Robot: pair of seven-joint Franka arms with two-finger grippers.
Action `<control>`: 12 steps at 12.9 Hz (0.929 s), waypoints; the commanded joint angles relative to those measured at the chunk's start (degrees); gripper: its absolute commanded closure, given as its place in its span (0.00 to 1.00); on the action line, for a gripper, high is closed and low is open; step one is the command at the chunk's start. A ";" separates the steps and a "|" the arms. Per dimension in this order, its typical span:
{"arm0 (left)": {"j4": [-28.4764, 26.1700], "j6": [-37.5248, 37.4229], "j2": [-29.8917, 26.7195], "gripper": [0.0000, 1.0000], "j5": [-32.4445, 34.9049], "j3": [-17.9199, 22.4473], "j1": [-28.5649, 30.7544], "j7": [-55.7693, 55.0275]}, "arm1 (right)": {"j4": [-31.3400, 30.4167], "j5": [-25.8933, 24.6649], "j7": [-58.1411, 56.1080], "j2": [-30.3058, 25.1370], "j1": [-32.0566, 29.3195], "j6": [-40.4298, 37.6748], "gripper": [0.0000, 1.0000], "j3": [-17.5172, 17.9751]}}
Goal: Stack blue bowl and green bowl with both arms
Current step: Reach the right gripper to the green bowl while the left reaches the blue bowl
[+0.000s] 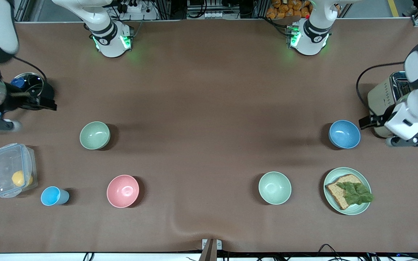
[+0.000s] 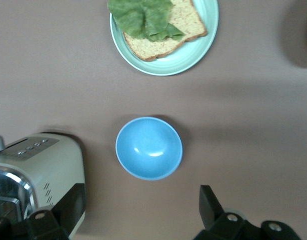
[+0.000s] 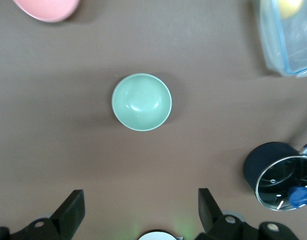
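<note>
Blue bowl (image 1: 344, 134) upright on the brown tablecloth (image 1: 201, 108) at the left arm's end, just beside the cream toaster (image 1: 385, 96), with the left gripper (image 2: 128, 215) up in the air over the cloth next to it; fingers spread wide, nothing between them. Round, matte, plain inside, one soft glint on the inner wall.

Green bowl (image 1: 94, 135) toward the right arm's end, dull sage, same round matte form, well apart from the blue one. Right gripper (image 3: 138, 212) over bare cloth beside it, jaws wide apart and empty.

Nearer the front camera: pink bowl (image 1: 122, 191), paler mint bowl (image 1: 274, 187), mint plate (image 1: 364, 208) carrying brown bread (image 1: 336, 192) topped with crinkled lettuce (image 1: 356, 192). Small light-blue cup (image 1: 53, 196) beside a clear lidded box (image 1: 11, 170) holding something yellow, perhaps fruit. Dark round pot (image 3: 278, 177) with glass lid near the right arm.
</note>
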 commanded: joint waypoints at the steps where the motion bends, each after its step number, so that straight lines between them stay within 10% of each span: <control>1: -7.52 7.84 -0.18 0.00 1.68 -0.27 1.83 1.66 | -4.94 0.59 -1.73 3.15 -3.05 4.54 0.00 0.95; 6: -10.26 18.83 9.14 0.01 1.86 -0.27 8.24 11.49 | -6.98 1.47 -6.04 13.25 -5.60 14.12 0.00 1.04; 12: -10.26 20.17 14.42 0.25 1.16 -0.36 9.39 12.73 | -11.72 3.32 -6.13 20.74 -7.89 29.07 0.00 1.04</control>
